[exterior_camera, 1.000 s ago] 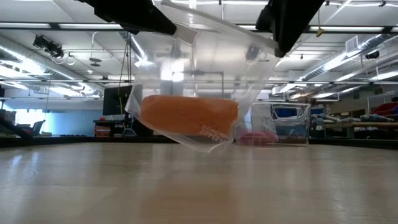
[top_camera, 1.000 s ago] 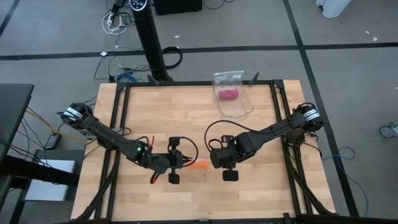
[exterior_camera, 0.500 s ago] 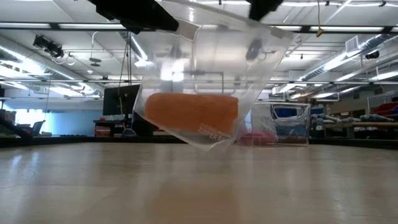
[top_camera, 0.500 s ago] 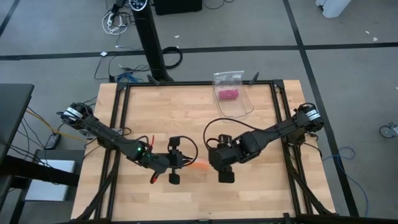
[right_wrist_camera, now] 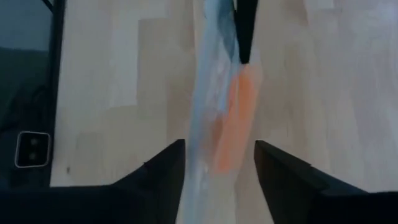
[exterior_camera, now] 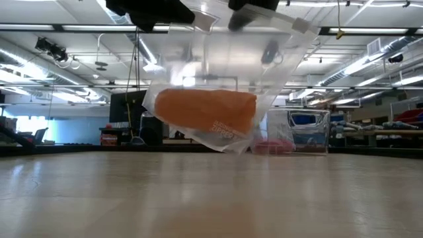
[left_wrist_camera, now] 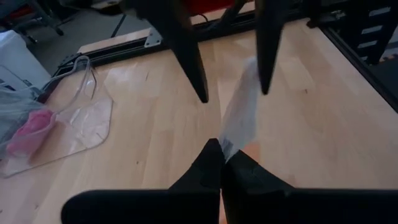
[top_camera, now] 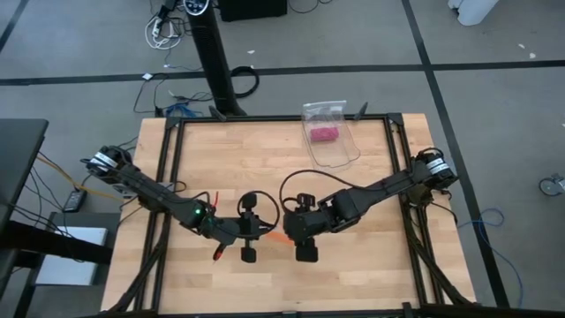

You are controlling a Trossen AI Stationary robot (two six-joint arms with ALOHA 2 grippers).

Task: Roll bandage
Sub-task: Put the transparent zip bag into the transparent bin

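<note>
One camera looks straight down on my light wooden tabletop point(top_camera: 265, 159); another sits level at its surface; my two wrist cameras look close along my claws.

Orange bandage point(exterior_camera: 206, 111) — bagged, above table

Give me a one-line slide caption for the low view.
Orange bandage inside a clear plastic bag hangs above the wooden table, held from above by the left gripper.
</note>
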